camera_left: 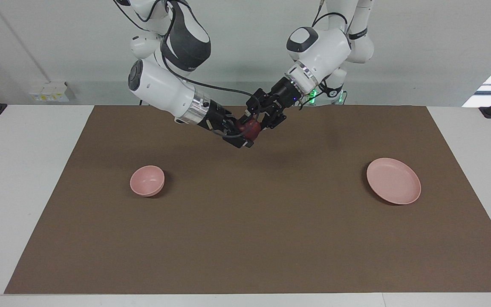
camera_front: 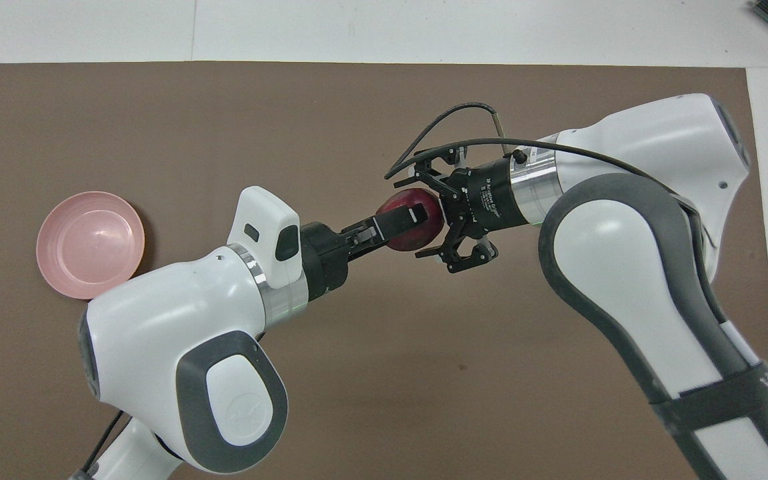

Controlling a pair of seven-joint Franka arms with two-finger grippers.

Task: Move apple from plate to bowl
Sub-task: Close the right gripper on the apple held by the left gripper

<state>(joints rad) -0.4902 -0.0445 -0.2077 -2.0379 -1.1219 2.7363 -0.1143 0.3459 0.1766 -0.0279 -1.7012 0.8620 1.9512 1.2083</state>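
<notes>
1. I see left gripper [camera_front: 405,223] fingers clamped on the apple [camera_front: 417,230], one finger lying across its top.
2. Right gripper [camera_front: 447,223] fingers are spread apart around the apple's other side; whether they touch it, I cannot tell.
3. Apple is held up in the air over the mid part of the brown mat [camera_left: 245,238], betw. both arms.
4. Bowl [camera_left: 147,181] stands on the surface toward right arm's end, plate [camera_left: 393,181] toward left arm's end, well apart.

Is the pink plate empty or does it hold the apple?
Empty: the plate lies bare; the apple is up between both grippers.
</notes>
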